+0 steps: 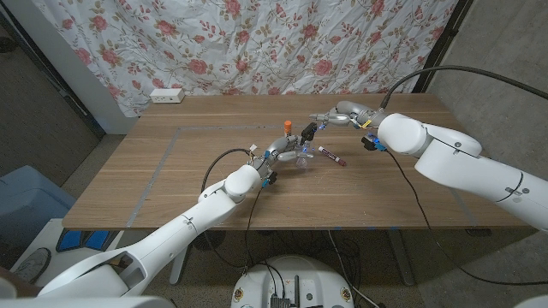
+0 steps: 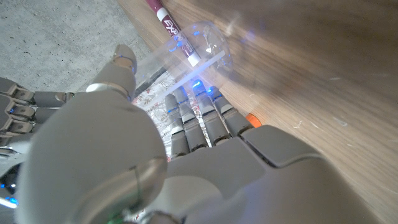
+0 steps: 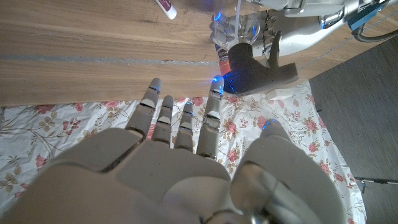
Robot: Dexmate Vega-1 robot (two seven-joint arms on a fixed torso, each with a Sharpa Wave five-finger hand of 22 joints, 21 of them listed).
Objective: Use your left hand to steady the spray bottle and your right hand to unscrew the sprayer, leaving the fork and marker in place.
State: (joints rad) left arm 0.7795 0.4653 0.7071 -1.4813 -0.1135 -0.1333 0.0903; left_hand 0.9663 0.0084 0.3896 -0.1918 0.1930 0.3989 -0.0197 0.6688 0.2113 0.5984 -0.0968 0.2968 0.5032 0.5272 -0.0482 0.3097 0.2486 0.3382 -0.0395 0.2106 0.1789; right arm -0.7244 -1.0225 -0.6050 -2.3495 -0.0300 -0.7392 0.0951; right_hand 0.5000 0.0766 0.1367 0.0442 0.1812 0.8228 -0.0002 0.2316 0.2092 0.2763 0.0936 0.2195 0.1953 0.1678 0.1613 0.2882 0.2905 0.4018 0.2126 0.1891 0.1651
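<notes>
The clear spray bottle (image 1: pixel 295 151) stands at the table's middle, topped by a black sprayer head (image 1: pixel 308 131). My left hand (image 1: pixel 276 156) grips the bottle's body; its fingers (image 2: pixel 199 118) wrap the clear plastic (image 2: pixel 199 53). My right hand (image 1: pixel 339 115) hovers just right of the sprayer with fingers spread and holds nothing. In the right wrist view its fingertips (image 3: pixel 214 93) point at the sprayer head (image 3: pixel 255 70) and a separate orange-capped bottle (image 3: pixel 222 62). A red-and-white marker (image 1: pixel 332 156) lies on the table right of the bottle, also seen as marker (image 2: pixel 169 26).
The wooden table (image 1: pixel 171 171) has a taped rectangle outline on its left half. A floral curtain (image 1: pixel 257 43) hangs behind the far edge, with a white power strip (image 1: pixel 167 96) at the back left. Cables run from both arms over the table.
</notes>
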